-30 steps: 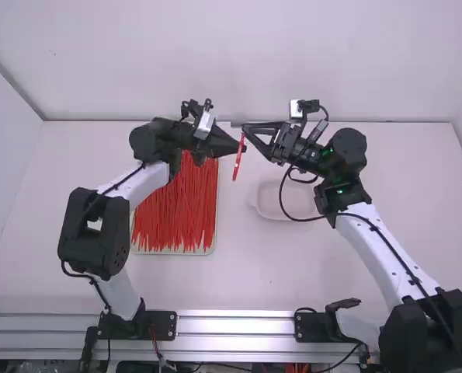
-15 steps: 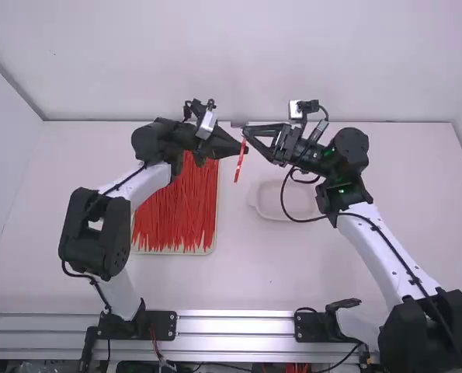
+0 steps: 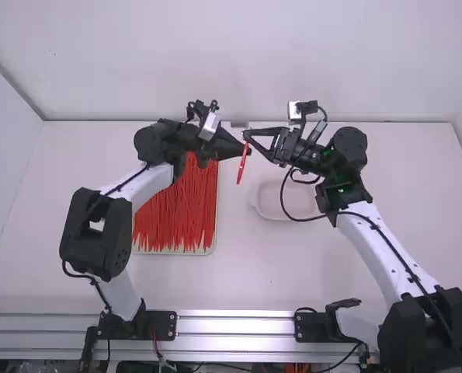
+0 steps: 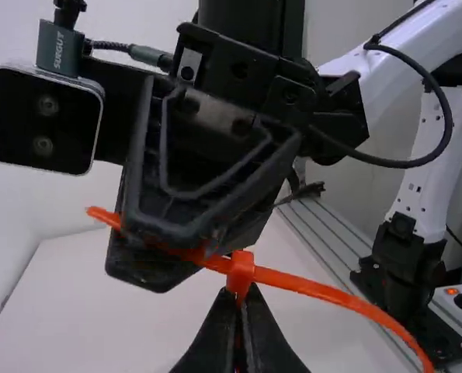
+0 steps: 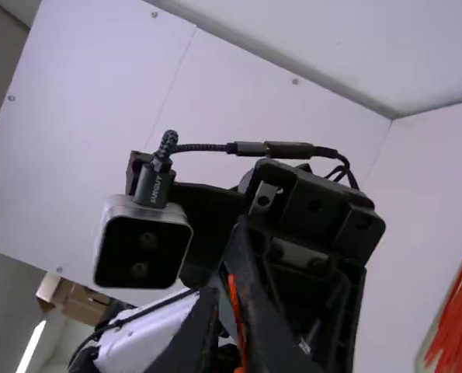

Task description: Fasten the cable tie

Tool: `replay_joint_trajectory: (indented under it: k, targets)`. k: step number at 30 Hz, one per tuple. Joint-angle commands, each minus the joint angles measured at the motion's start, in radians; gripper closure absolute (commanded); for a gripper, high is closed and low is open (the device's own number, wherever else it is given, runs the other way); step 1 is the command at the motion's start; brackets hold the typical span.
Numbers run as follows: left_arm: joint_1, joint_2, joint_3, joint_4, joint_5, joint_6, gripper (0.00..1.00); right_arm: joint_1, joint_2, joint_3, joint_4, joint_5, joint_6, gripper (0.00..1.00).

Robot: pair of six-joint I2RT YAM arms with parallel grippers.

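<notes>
Tabletop [image 3: 370,155]: nothing on it shifted in the last 1 s. The pile of spare ties [image 3: 176,206] sits left of the middle, and the clear dish [image 3: 271,203] sits just right of the middle.

Left arm [image 3: 141,180] and right arm [image 3: 370,233] meet in the air over the middle, toward the far edge. We see the left wrist crept a little toward the right edge, and the right gripper [image 3: 251,141] dipped closer to the left gripper [image 4: 237,294].

Left gripper is clenched on the head of the cable tie [image 4: 308,289]. Right gripper is still closing on the strap at the other side of the head. The loose end hangs down and swung slightly right with the left gripper.

We judge the strap is already through the head and the pull-through is about to start, loop not yet cinched. The moves are small, and tightening has not begun yet.
</notes>
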Motion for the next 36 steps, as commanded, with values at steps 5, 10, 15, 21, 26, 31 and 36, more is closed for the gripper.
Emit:
replay_joint_trajectory:
  k: [5,10,15,21,26,31,36]
  targets:
    - [-0.009,-0.017,-0.006,0.002,0.021,-0.006,0.98,0.0,-0.005,0.003,0.018,-0.029,-0.003,1.0]
    - [-0.009,-0.017,-0.008,-0.012,0.021,-0.006,0.98,-0.021,-0.005,0.003,0.023,-0.006,0.007,1.0]
    - [-0.01,-0.017,-0.056,-0.005,-0.018,0.012,0.99,-0.047,-0.005,0.004,0.027,0.08,0.035,1.0]
    - [-0.021,-0.017,-0.14,-0.008,-0.088,0.064,0.98,-0.045,-0.005,0.004,0.133,0.153,0.096,1.0]
    - [-0.041,-0.017,-0.172,-0.008,-0.085,0.065,0.98,-0.045,-0.005,0.004,0.187,0.22,0.139,1.0]
    - [-0.041,-0.017,-0.208,0.003,-0.089,0.067,0.98,-0.061,-0.005,0.009,0.239,0.26,0.183,1.0]
    - [-0.041,-0.017,-0.253,-0.003,-0.097,0.107,0.98,-0.073,-0.005,0.046,0.247,0.254,0.199,1.0]
